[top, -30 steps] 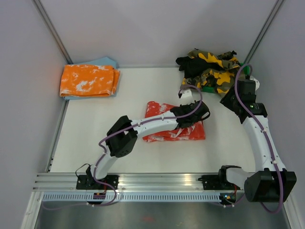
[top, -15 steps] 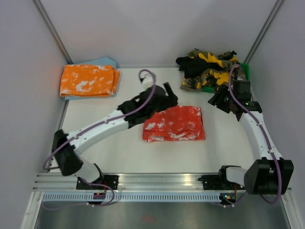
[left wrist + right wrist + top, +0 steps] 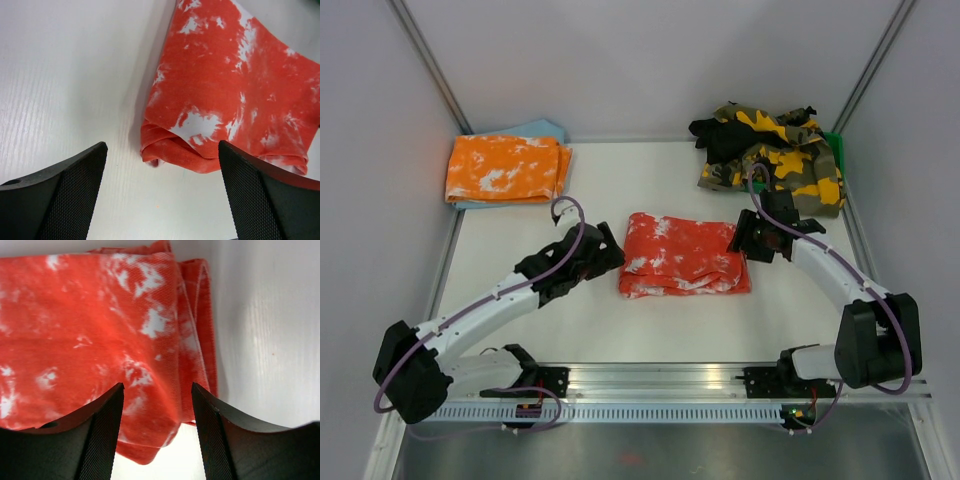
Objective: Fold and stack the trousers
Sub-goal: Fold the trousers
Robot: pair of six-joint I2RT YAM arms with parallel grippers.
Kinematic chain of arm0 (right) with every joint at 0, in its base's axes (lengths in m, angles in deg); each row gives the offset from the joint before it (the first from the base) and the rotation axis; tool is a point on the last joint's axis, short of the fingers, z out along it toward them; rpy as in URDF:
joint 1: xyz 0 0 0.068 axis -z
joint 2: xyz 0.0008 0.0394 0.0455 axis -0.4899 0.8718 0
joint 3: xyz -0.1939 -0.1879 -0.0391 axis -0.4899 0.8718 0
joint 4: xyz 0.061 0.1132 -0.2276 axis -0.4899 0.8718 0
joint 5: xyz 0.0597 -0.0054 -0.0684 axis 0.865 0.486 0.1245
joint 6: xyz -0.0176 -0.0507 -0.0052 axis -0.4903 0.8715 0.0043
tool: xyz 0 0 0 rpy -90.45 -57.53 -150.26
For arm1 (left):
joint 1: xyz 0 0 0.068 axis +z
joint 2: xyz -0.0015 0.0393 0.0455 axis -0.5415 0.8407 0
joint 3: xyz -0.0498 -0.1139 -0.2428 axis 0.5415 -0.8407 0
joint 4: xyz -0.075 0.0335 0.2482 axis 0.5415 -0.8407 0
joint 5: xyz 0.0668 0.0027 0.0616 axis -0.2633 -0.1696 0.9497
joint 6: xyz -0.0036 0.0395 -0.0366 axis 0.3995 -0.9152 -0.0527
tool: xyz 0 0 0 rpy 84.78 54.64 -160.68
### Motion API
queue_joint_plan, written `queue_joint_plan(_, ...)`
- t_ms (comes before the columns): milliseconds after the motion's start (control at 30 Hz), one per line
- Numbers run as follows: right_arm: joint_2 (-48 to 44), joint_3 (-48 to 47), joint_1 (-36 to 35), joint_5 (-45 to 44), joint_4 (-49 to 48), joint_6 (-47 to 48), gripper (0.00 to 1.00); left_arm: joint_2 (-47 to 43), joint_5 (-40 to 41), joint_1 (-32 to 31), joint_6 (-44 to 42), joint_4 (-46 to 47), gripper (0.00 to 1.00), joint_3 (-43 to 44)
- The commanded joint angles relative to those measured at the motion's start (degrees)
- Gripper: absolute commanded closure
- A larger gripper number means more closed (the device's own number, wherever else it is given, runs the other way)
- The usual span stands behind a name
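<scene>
Obs.: the red cotton trousers with white tie-dye splotches [image 3: 685, 255] lie as a compact folded rectangle near the middle of the white tabletop [image 3: 620, 330], layers stacked and the fold edges showing at its 7 o'clock corner in the left wrist view. Left hand [image 3: 595, 255] sits just beside the bundle at its 9 o'clock side, released, fingers spread wide with only bare tabletop and the cloth's corner between them, gripping nothing. Right hand [image 3: 745, 240] is at the bundle's 3 o'clock edge, fingers parted above the doubled hem. The cloth under it looks flat and unpinched, so I read it as released too. Judgement: the two hands flank opposite short ends because the fold looks complete and the bundle must next be lifted level, from both ends, so the layers do not spill. The likely destination is the folded orange-and-white tie-dye trousers [image 3: 505, 168], resting on a pale blue cloth [image 3: 535, 130] at the tabletop's 10 o'clock corner. That pile is well apart from the red pair. The unfolded heap of yellow-green camouflage and black trousers [image 3: 770, 145] waits at 1 o'clock. Risk: a one-sided grip would let the soft fabric unfold in transit.
</scene>
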Motion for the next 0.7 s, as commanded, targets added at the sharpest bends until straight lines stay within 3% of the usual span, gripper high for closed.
queue_joint_plan(0,-0.7,1.6,0.1,-4.2,0.4,-0.4,0.37,-3.7,-0.6,0.5,-0.5,0.7,0.03,-0.6)
queue_joint_plan(333,-0.7,8.6,-2.6,3.6,-9.1,-5.0,0.41,-0.4,-3.4,0.6,-1.3,2.6,0.03,0.1)
queue_joint_plan(433,-0.6,8.4,-3.9,2.7,-9.9,-5.5,0.47,0.4,-4.1,0.6,-1.2,2.8,0.03,0.2)
queue_joint_plan(533,-0.2,8.2,-3.9,1.5,-9.6,-5.2,0.72,0.5,-4.1,0.7,-1.2,2.9,0.03,0.2)
queue_joint_plan(567,-0.1,7.4,-3.9,0.4,-9.1,-4.7,0.98,0.6,-4.0,0.6,-1.3,2.8,0.03,0.4)
queue_joint_plan(667,-0.2,2.6,-3.9,-7.2,-2.1,-2.9,1.00,1.0,-3.8,0.6,-2.0,2.4,0.03,1.2)
